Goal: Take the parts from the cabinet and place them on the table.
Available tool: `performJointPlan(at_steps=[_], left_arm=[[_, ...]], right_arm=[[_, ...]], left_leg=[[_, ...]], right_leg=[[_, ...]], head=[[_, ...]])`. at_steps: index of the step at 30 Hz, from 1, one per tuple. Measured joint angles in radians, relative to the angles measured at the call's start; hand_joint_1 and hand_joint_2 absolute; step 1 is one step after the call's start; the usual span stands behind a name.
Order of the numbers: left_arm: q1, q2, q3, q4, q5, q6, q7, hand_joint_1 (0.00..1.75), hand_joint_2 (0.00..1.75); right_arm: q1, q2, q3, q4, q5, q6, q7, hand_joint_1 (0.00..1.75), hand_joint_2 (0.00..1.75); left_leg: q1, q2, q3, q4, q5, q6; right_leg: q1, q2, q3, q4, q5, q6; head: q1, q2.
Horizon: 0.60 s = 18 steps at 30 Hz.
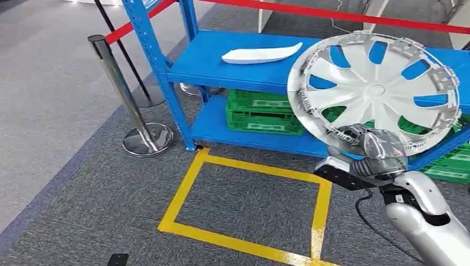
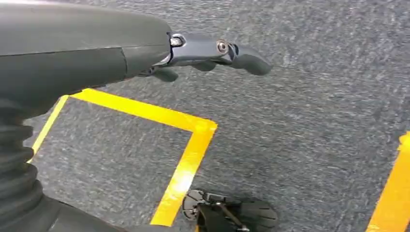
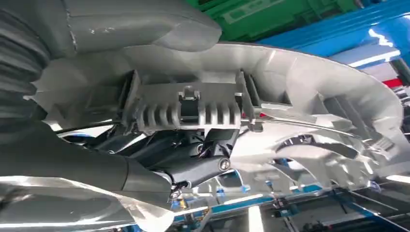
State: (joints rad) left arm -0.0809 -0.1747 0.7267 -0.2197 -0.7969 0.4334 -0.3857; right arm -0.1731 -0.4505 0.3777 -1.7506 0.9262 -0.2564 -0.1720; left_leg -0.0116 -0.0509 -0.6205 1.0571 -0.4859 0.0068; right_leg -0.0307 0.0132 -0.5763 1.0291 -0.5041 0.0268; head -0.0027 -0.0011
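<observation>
My right hand (image 1: 370, 145) grips the lower rim of a silver wheel cover (image 1: 377, 91), holding it upright in front of the blue cabinet (image 1: 221, 64). Up close in the right wrist view, the wheel cover's ribbed rim (image 3: 188, 108) lies against my right hand (image 3: 203, 159), thumb on one side and dark fingers on the other. A white curved part (image 1: 260, 54) lies on the cabinet's top shelf. My left hand (image 2: 212, 53) hangs over the grey carpet with its fingers loosely extended and nothing in it.
Green crates (image 1: 260, 111) fill the lower shelf, more (image 1: 451, 163) at the right. A chrome barrier post (image 1: 130, 100) with red tape (image 1: 332, 14) stands left of the cabinet. A yellow taped rectangle (image 1: 244, 205) marks the carpet in front.
</observation>
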Motion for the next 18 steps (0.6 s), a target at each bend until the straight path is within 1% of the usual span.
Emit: performJointPlan(at_steps=[1, 2, 3, 4, 5, 6, 7, 8, 9, 10, 11, 12, 13, 14, 15, 16, 17, 18], left_arm=[[-0.001, 0.0, 0.0, 0.0, 0.0, 0.0, 0.0, 0.0, 1.75], [-0.003, 0.0, 0.0, 0.0, 0.0, 0.0, 0.0, 0.0, 1.75], [-0.003, 0.0, 0.0, 0.0, 0.0, 0.0, 0.0, 0.0, 1.75], [-0.002, 0.0, 0.0, 0.0, 0.0, 0.0, 0.0, 0.0, 1.75], [-0.001, 0.0, 0.0, 0.0, 0.0, 0.0, 0.0, 0.0, 1.75], [0.0, 0.0, 0.0, 0.0, 0.0, 0.0, 0.0, 0.0, 1.75], [0.0, 0.0, 0.0, 0.0, -0.001, 0.0, 0.001, 0.0, 1.75], [0.0, 0.0, 0.0, 0.0, -0.002, 0.0, 0.002, 0.0, 1.75], [0.0, 0.0, 0.0, 0.0, -0.002, 0.0, 0.002, 0.0, 1.75], [-0.002, 0.001, 0.0, 0.0, -0.002, 0.0, 0.003, 0.0, 1.75], [-0.004, 0.0, 0.0, 0.0, -0.002, 0.0, 0.003, 0.0, 1.75], [-0.003, 0.0, 0.0, 0.0, -0.002, 0.0, 0.003, 0.0, 1.75], [-0.001, 0.0, 0.0, 0.0, -0.002, 0.0, 0.003, 0.0, 1.75], [0.0, 0.001, 0.0, 0.0, -0.002, 0.0, 0.003, 0.0, 1.75], [0.002, 0.0, 0.0, 0.0, -0.002, 0.0, 0.005, 0.0, 1.75], [0.001, 0.0, 0.0, 0.0, -0.002, 0.0, 0.005, 0.0, 1.75], [-0.002, 0.0, 0.0, 0.0, -0.002, 0.0, 0.005, 0.0, 1.75], [-0.003, -0.002, 0.0, 0.0, -0.002, 0.0, 0.005, 0.0, 1.75]], right_arm=[[0.0, 0.0, 0.0, 0.0, 0.0, 0.0, 0.001, 1.75, 1.75], [0.001, 0.0, 0.0, 0.0, 0.0, 0.0, 0.001, 1.75, 1.75], [0.002, -0.001, 0.001, 0.0, 0.0, 0.0, 0.001, 1.75, 1.75], [0.002, -0.001, 0.002, 0.0, 0.0, 0.0, 0.001, 1.75, 1.75], [0.002, -0.001, 0.004, 0.0, 0.0, 0.0, 0.0, 1.75, 1.75], [0.001, -0.001, 0.005, 0.0, 0.001, 0.0, 0.001, 1.75, 1.75], [0.001, -0.001, 0.007, 0.0, 0.002, 0.0, 0.001, 1.75, 1.75], [0.001, -0.001, 0.008, 0.0, 0.002, -0.001, 0.002, 1.75, 1.75], [0.001, -0.001, 0.008, 0.0, 0.002, -0.001, 0.002, 1.75, 1.75], [0.001, -0.001, 0.008, 0.0, 0.002, -0.001, 0.002, 1.75, 1.75], [0.001, -0.002, 0.008, 0.0, 0.002, -0.001, 0.003, 1.75, 1.75], [0.001, -0.002, 0.009, 0.0, 0.003, -0.001, 0.002, 1.75, 1.75], [0.0, -0.002, 0.01, 0.0, 0.003, -0.001, 0.002, 1.75, 1.75], [0.0, -0.002, 0.01, -0.001, 0.003, -0.001, 0.002, 1.75, 1.75], [0.0, -0.003, 0.009, -0.002, 0.003, -0.001, 0.003, 1.75, 1.75], [-0.002, -0.004, 0.008, -0.003, 0.002, -0.002, 0.002, 1.75, 1.75], [-0.003, -0.007, 0.009, -0.003, 0.003, -0.001, 0.003, 1.75, 1.75], [-0.002, -0.009, 0.009, -0.003, 0.003, -0.001, 0.002, 1.75, 1.75]], left_leg=[[0.001, 0.02, -0.02, 0.05, -0.032, -0.005], [0.004, 0.031, -0.052, 0.122, -0.071, -0.009], [0.005, 0.037, -0.09, 0.209, -0.107, -0.012], [0.007, 0.038, -0.12, 0.276, -0.126, -0.014], [0.007, 0.038, -0.127, 0.292, -0.12, -0.014], [0.007, 0.039, -0.112, 0.262, -0.089, -0.012], [0.007, 0.039, -0.082, 0.198, -0.046, -0.009], [0.006, 0.048, -0.041, 0.112, 0.001, -0.002], [0.001, 0.076, -0.002, 0.025, 0.038, 0.007], [-0.012, 0.106, 0.009, 0.006, 0.023, 0.012], [-0.013, 0.098, 0.011, -0.013, 0.02, 0.018], [-0.015, 0.092, 0.007, -0.018, 0.016, 0.02], [-0.015, 0.083, 0.005, -0.017, 0.016, 0.021], [-0.011, 0.074, 0.008, -0.028, 0.02, 0.027], [-0.004, 0.067, 0.018, -0.039, 0.026, 0.033], [-0.002, 0.06, 0.018, -0.041, 0.029, 0.039], [-0.002, 0.051, 0.017, -0.041, 0.03, 0.042], [-0.002, 0.043, 0.017, -0.041, 0.029, 0.043]], right_leg=[[0.001, -0.007, 0.0, 0.0, -0.001, -0.005], [0.003, -0.015, 0.0, 0.0, -0.002, -0.007], [0.004, -0.024, 0.0, 0.001, -0.003, -0.008], [0.005, -0.033, 0.001, 0.001, -0.003, -0.009], [0.006, -0.041, 0.002, 0.001, -0.004, -0.011], [0.007, -0.048, 0.004, 0.001, -0.005, -0.011], [0.007, -0.055, 0.006, 0.001, -0.007, -0.012], [0.009, -0.062, 0.01, 0.001, -0.009, -0.011], [0.009, -0.069, 0.013, 0.0, -0.012, -0.009], [0.015, -0.075, 0.011, 0.001, -0.014, -0.005], [0.015, -0.08, 0.005, 0.002, -0.011, -0.001], [0.015, -0.089, 0.002, 0.002, -0.01, 0.002], [0.015, -0.097, 0.003, -0.002, -0.008, 0.006], [0.016, -0.106, 0.009, -0.004, -0.011, 0.013], [0.011, -0.089, 0.001, 0.005, -0.027, 0.017], [0.011, -0.051, -0.017, 0.044, -0.053, 0.016], [0.011, -0.03, -0.054, 0.12, -0.087, 0.018], [0.011, -0.021, -0.094, 0.201, -0.118, 0.021]], head=[[-0.007, 0.0], [-0.006, 0.0], [-0.006, 0.0], [-0.007, 0.0], [-0.006, 0.0], [-0.006, 0.0], [-0.006, 0.0], [-0.006, 0.0], [-0.006, 0.0], [-0.006, 0.0], [-0.006, 0.0], [-0.006, 0.0], [-0.004, 0.0], [-0.006, 0.0], [-0.004, 0.0], [0.0, 0.0], [0.004, 0.0], [0.005, 0.0]])
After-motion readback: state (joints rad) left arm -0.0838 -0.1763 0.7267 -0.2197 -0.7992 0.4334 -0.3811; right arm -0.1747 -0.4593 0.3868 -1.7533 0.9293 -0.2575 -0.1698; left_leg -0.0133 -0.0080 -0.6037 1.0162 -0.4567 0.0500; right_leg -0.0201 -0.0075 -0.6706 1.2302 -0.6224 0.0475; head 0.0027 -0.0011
